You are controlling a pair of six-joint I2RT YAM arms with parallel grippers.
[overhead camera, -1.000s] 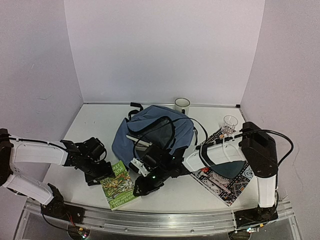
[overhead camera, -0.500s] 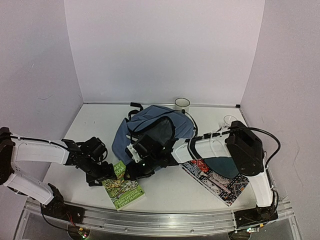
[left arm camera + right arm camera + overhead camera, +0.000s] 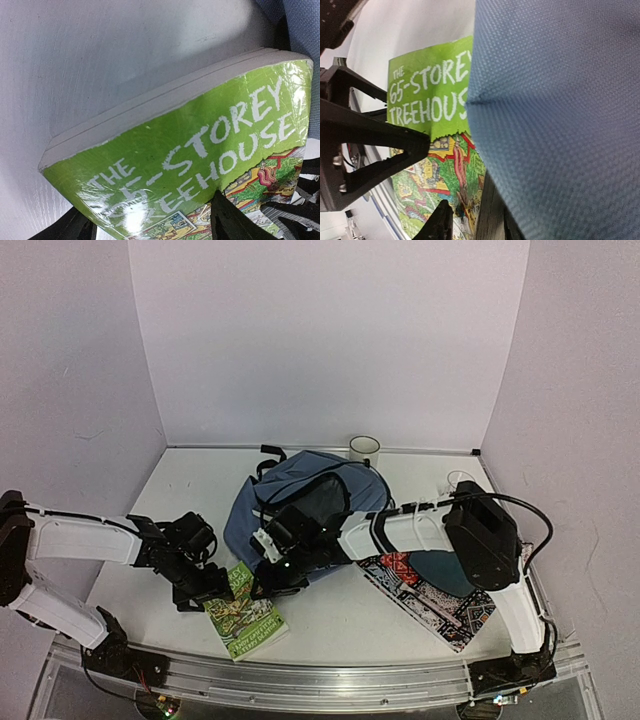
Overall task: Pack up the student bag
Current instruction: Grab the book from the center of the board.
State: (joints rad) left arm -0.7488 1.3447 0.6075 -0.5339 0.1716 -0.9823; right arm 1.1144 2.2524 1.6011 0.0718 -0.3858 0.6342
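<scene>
Straddling the glossy green paperback book's (image 3: 245, 618) corner, near the slate-blue fabric backpack (image 3: 262, 512), the left gripper's (image 3: 208, 590) jaws stand apart. The right gripper (image 3: 465, 220) meets the backpack's near edge; its jaw state cannot be told.

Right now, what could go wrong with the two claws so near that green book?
The left claw and right claw crowd the book; they might collide. The bag fabric sits right by the book's edge, so it could snag. Tugging the bag may tip the mug behind it.
</scene>
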